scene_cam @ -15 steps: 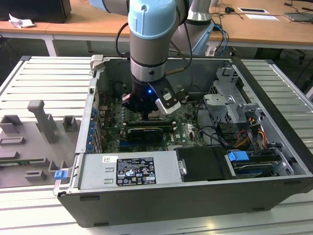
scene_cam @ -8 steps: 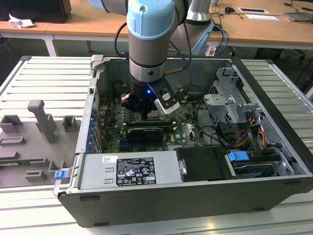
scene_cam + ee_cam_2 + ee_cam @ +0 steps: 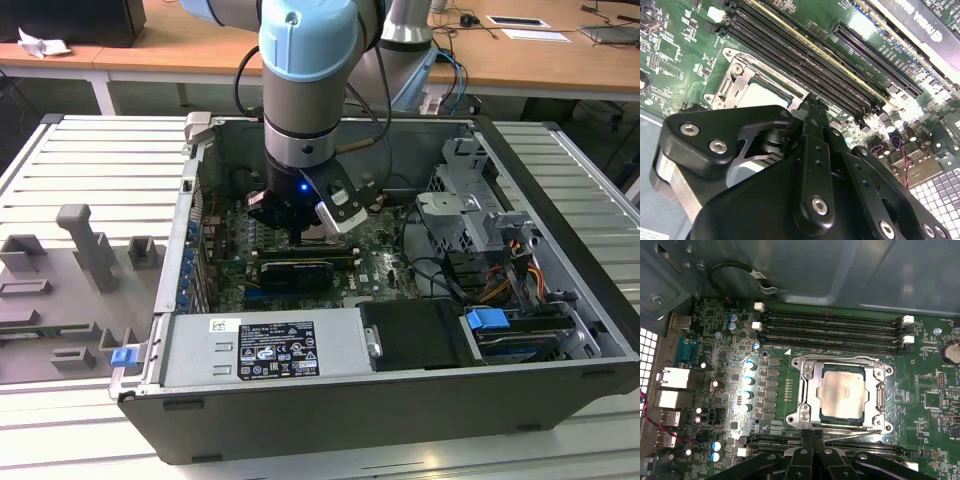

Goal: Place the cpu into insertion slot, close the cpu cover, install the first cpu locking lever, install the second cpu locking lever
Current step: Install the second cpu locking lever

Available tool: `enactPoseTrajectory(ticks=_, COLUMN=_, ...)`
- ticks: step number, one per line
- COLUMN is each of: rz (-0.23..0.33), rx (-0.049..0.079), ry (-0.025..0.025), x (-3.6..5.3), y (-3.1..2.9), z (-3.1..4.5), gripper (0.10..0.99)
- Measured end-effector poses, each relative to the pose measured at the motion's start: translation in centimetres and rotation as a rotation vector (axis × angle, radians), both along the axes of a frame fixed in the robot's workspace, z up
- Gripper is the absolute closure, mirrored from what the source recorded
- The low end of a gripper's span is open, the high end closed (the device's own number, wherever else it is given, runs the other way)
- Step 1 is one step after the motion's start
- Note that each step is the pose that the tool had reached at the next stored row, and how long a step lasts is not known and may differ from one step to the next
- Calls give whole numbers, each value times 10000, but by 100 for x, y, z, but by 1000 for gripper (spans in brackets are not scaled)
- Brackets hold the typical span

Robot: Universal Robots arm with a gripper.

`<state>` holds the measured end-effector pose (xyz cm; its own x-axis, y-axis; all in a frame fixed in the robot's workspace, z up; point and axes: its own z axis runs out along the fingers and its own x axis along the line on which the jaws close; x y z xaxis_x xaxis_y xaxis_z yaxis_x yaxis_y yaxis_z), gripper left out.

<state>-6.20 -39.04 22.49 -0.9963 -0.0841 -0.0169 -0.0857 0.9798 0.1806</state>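
Look at the first wrist view: the cpu [image 3: 842, 395] already sits flat in the insertion slot [image 3: 864, 412], and the cpu cover [image 3: 807, 395] lies down over it, its window framing the chip's silvery top. Your gripper [image 3: 812, 436] hangs just at the socket's edge nearest the wrist, jaws pressed together to a narrow tip and holding nothing. That tip is right by a thin locking lever [image 3: 852, 436] running along that edge, which I judge is why the arm is set so low here. Room is tight: long memory slots [image 3: 832, 332] line the far side of the socket, another dark slot runs beside the tip, and in the exterior view the computer case [image 3: 560, 190] walls the arm in on the bench [image 3: 100, 160].
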Motion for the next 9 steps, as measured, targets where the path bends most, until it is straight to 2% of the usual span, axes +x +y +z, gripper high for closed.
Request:
enactPoseTrajectory(ticks=4, rz=-1, rx=68, ry=0, x=-3, y=-2, z=5, gripper=980)
enactPoseTrajectory(ticks=7, rz=-1, rx=97, ry=-2, x=-42, y=-23, z=5, gripper=980)
enactPoseTrajectory(ticks=9, rz=1, rx=199, ry=-11, x=-71, y=-38, z=-19, gripper=980)
